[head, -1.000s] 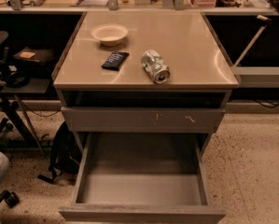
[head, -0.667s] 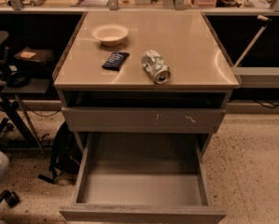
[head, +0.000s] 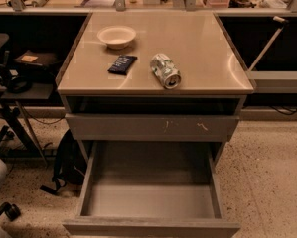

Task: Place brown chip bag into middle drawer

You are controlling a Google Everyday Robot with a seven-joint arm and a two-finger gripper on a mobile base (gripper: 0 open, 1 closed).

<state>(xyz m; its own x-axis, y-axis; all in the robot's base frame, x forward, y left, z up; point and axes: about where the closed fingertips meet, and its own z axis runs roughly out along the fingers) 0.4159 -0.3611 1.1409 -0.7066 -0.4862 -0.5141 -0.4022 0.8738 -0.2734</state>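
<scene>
Cannot spot brown chip bag or gripper anywhere in view; cannot tell grip state. Would expect light, crinkly, slippery foil: pinch gently at a crimped edge, then lower into open middle drawer (head: pixel 150 202).

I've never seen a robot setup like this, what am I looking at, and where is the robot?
This is one camera's view, looking down at a cabinet from the front; where the camera sits isn't recorded. The robot is a wheeled base with one arm ending in a two-finger gripper, but the gripper is not in view here. On its top lie a pale bowl, a small dark-blue packet and a drink can on its side. Below a closed, scratched drawer front, the middle drawer is pulled out and bare inside. No brown chip bag shows, and nothing is seen being held.
</scene>
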